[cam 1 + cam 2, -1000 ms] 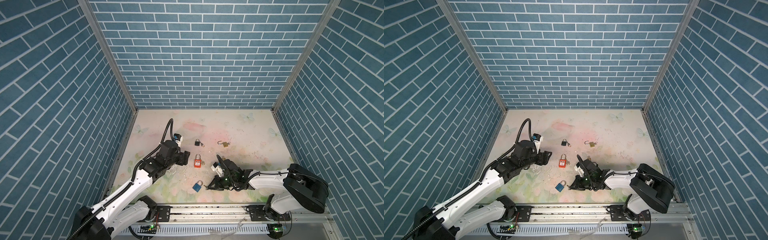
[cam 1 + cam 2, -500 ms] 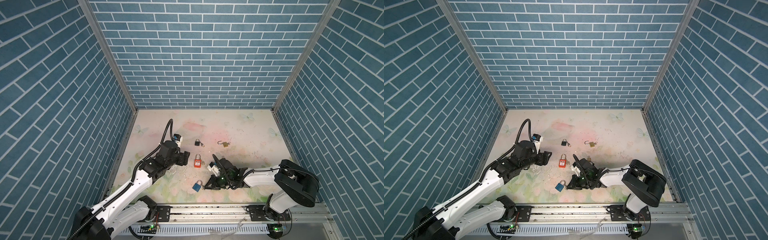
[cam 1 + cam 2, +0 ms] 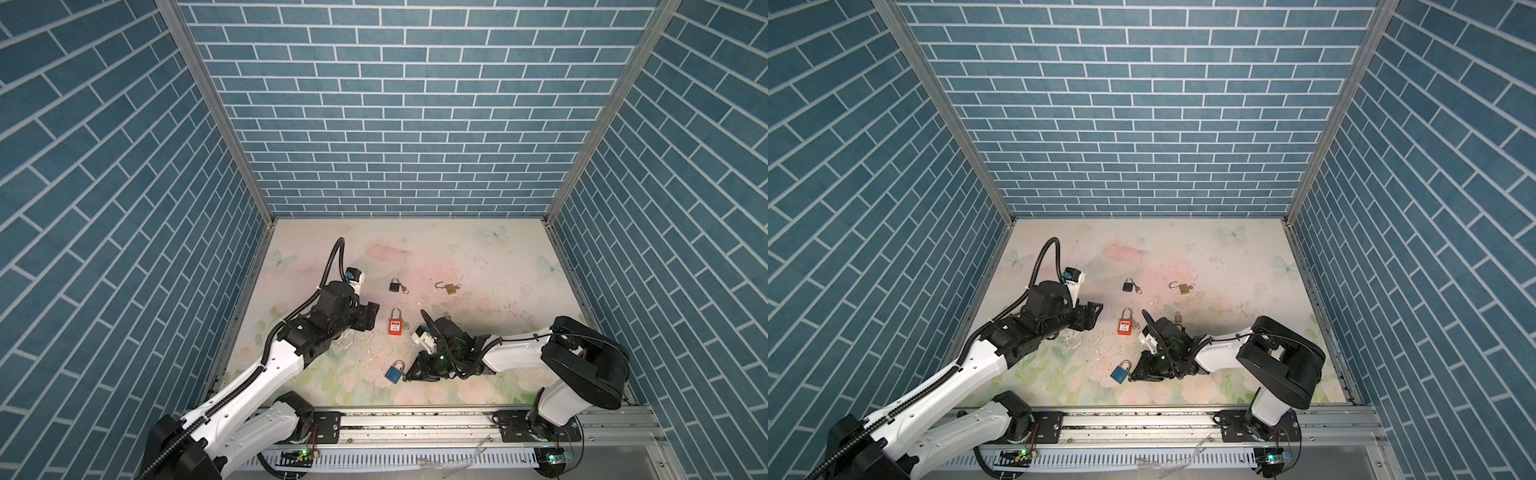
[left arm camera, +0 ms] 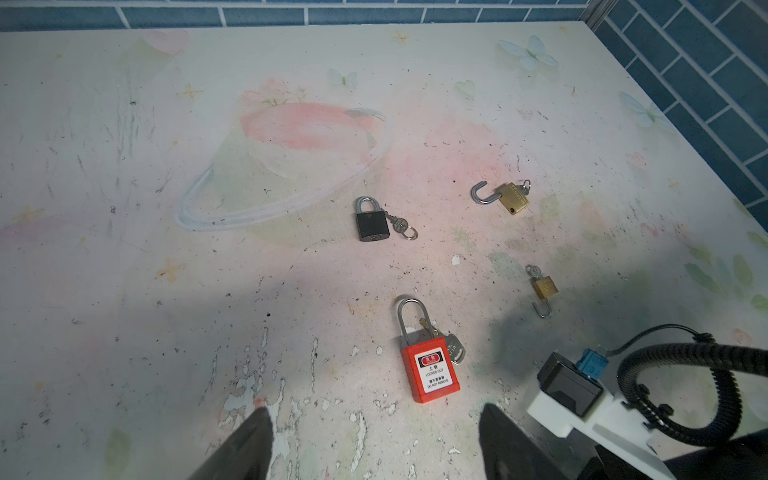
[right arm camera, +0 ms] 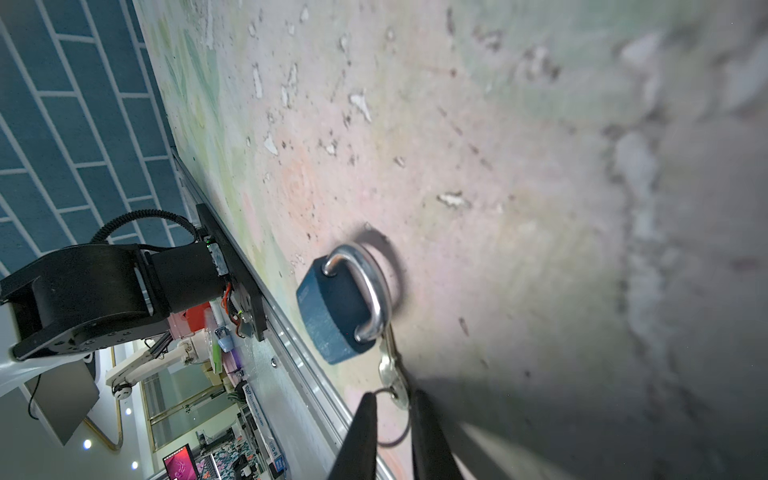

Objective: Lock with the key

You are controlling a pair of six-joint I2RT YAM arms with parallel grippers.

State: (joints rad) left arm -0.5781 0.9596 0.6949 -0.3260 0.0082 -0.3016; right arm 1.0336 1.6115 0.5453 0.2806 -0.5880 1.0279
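Resting place, blue padlock [image 3: 394, 372]: we find it at the worktop [image 3: 498, 266] front, key [image 5: 388, 365] just beside.
Right fingers [image 5: 359, 436]: narrowly apart astride the key's head; grip we cannot tell.
Left fingers [image 4: 245, 449]: wide apart, empty, near red padlock [image 4: 430, 365].

Closing in on the blue padlock [image 3: 395, 372] with the right gripper [image 3: 409, 377] — crept a touch nearer than a second ago, hauling the big black joint [image 3: 590, 365] in toward that padlock as well. Easing off, too — clamped shut before, now parted a crack at the key [image 5: 390, 365] beside the padlock.
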